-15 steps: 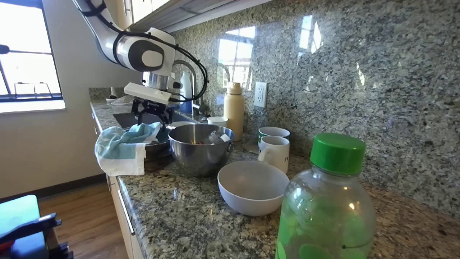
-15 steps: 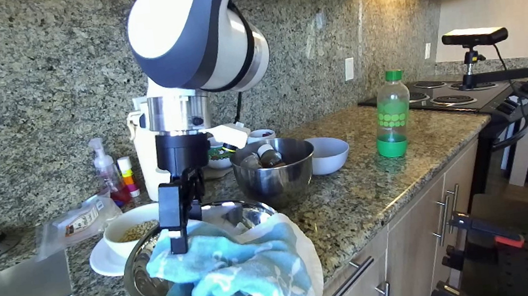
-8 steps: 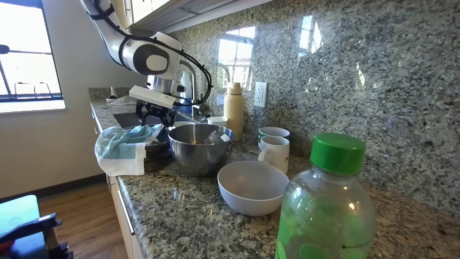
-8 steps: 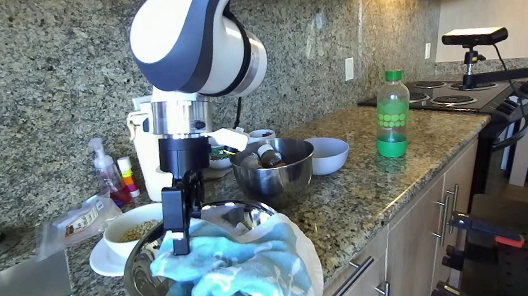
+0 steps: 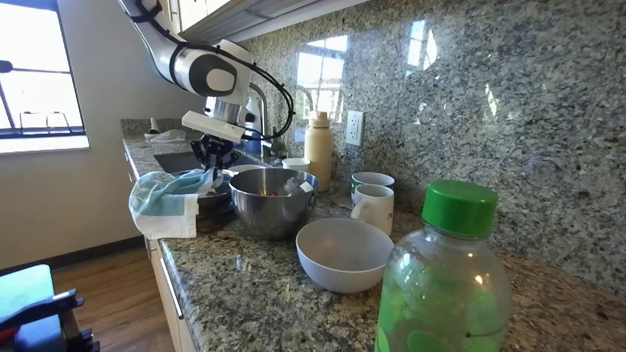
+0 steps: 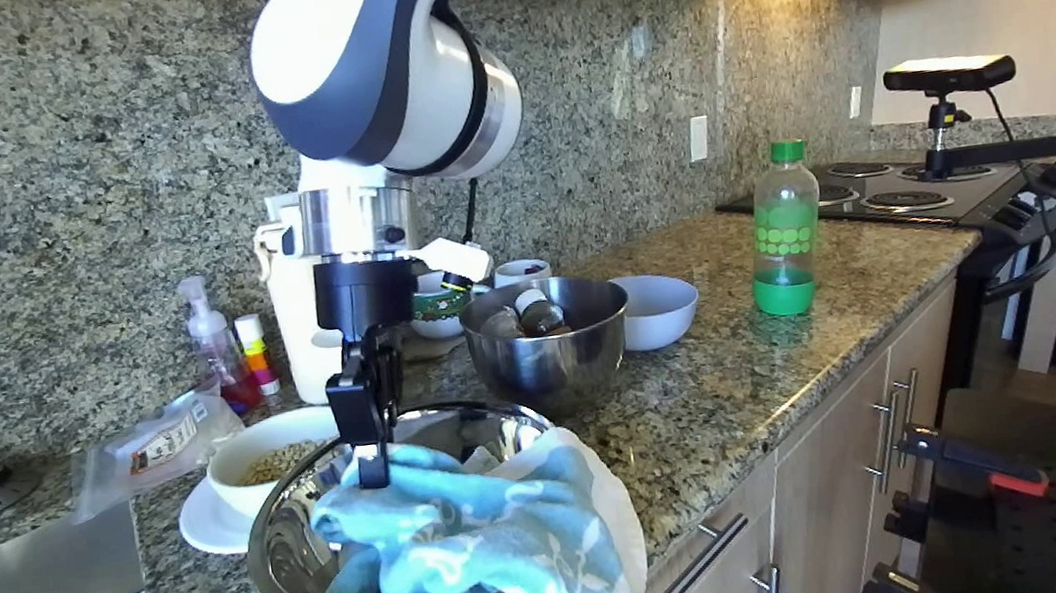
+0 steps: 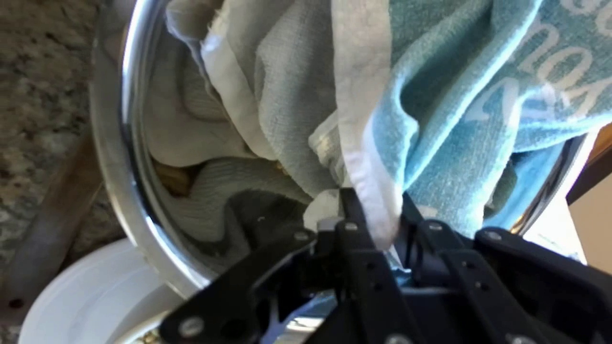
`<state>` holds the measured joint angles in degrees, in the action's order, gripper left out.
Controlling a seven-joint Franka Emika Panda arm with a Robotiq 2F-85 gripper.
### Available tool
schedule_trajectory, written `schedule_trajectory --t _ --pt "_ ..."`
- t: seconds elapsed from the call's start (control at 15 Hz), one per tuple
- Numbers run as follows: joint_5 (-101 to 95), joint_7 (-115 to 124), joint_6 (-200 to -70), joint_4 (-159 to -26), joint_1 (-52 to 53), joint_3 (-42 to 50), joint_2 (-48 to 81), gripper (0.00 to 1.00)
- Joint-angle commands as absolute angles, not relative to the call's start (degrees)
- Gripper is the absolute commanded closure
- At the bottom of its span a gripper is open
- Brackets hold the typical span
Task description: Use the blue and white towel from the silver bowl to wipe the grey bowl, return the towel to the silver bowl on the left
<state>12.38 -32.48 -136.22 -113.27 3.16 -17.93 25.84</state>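
Pinching the towel [image 6: 491,528] — the pincer [image 7: 380,208] hangs over the silver bowl [image 6: 288,542].

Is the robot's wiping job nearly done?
Probably not. Done: the tool pinches a fold of the blue and white towel. In hand: picking it up, apparently; it drapes over the silver bowl. Left, perhaps: wiping the grey bowl, which stands apart, then returning the towel.

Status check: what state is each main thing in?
Blue and white towel: bunched, one fold gripped
Claw: closed on the towel
Silver bowl: upright, towel draped over its rim
Grey bowl: upright
Deep steel bowl: upright, partly filled
Green bottle: upright, capped
Tan flask: upright, lidded
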Motion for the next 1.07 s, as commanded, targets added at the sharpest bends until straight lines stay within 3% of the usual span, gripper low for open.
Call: schedule_trajectory --t 0.0,1.0 --pt "13.3 -34.4 -131.5 -110.3 2.2 -18.4 26.6 1.0" --pt "18.7 -29.9 -132.7 -112.5 -1.7 -14.4 18.5 0.99"
